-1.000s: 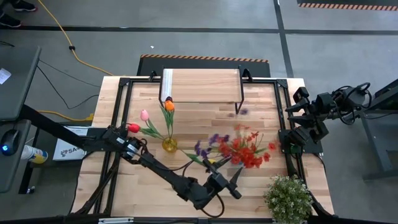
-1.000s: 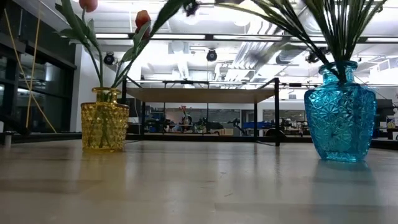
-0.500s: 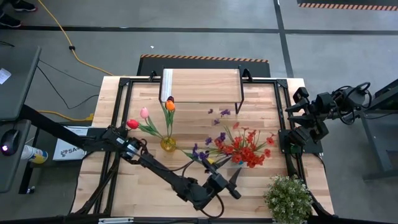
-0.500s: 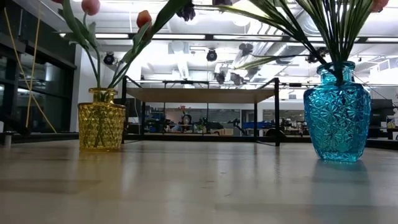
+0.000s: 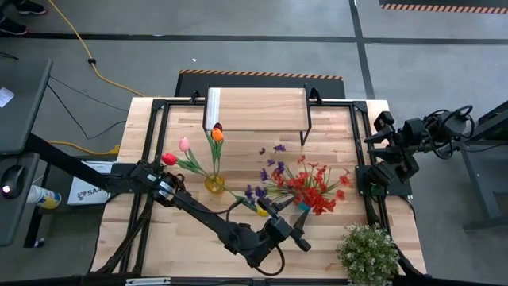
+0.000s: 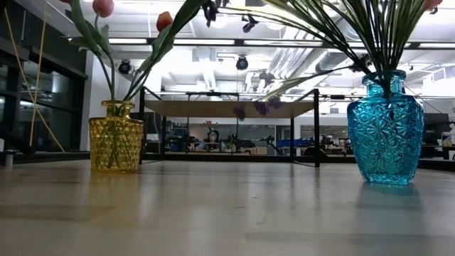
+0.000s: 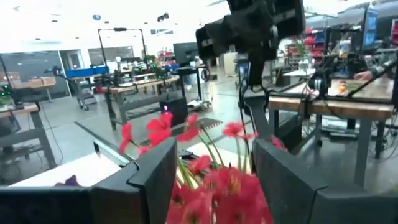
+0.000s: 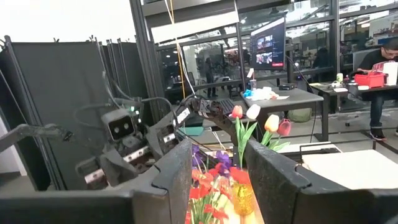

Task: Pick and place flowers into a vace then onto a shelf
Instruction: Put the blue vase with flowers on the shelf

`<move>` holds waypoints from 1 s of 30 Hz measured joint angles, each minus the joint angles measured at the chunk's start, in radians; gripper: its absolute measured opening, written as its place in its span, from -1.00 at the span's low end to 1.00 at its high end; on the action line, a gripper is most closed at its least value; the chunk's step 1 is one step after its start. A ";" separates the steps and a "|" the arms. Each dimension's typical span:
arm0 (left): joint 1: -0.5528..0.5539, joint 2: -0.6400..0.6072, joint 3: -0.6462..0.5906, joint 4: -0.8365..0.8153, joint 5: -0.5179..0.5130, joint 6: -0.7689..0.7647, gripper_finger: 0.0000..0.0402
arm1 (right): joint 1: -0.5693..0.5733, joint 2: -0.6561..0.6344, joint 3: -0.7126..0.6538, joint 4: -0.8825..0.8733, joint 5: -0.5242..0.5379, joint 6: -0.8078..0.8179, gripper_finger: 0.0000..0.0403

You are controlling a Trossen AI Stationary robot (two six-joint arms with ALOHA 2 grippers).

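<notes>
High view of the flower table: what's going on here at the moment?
The left gripper is at the table's front, beside the blue cut-glass vase of red and purple flower sprays, its fingers apart with red blossoms just ahead. A yellow glass vase holds tulips. The light wood shelf carries no vase yet. The right gripper waits open at the right edge.

My flowers (image 5: 305, 189) fan red and purple near the worktop's middle; the empty shelf (image 5: 257, 110) lines its far edge.
</notes>
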 joint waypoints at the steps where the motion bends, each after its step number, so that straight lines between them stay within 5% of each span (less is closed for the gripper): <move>1: 0.000 0.000 0.011 -0.005 -0.001 0.005 0.21 | 0.000 0.000 0.000 0.000 0.000 -0.005 -0.29; 18: 0.006 0.004 0.172 -0.013 -0.028 0.210 0.18 | 0.000 0.000 0.000 -0.007 0.000 -0.017 -0.29; 30: -0.029 -0.016 0.297 0.008 -0.160 0.412 0.16 | 0.000 0.000 0.000 -0.009 0.000 -0.016 -0.29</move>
